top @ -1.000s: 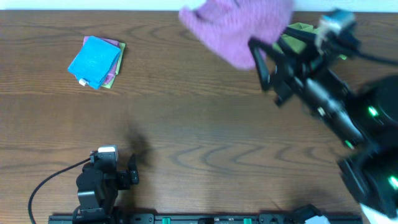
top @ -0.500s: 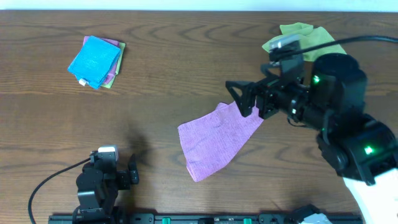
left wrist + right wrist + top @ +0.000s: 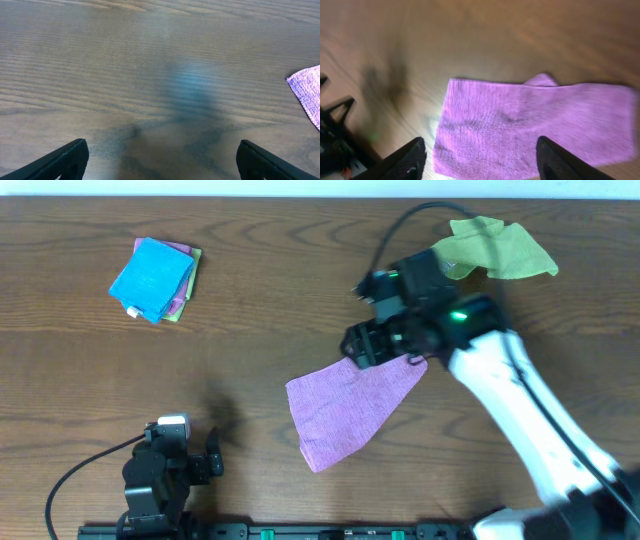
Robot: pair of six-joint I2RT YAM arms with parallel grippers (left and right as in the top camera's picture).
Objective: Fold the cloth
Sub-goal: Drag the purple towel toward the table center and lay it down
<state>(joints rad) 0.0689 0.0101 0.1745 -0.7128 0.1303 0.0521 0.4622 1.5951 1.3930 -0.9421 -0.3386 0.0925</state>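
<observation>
Both tools gape: left tool (image 3: 162, 157) parked at the near edge of the desk (image 3: 260, 320), right tool (image 3: 364, 347) above the cloth (image 3: 350, 408), aloft a second ago, now released flat just right of centre. Folding can begin.

The cloth (image 3: 345, 408), aloft a second ago, now lies flat; the right gripper (image 3: 368, 348) has come down open above it; its arm has uncovered the green cloth (image 3: 495, 248).
</observation>
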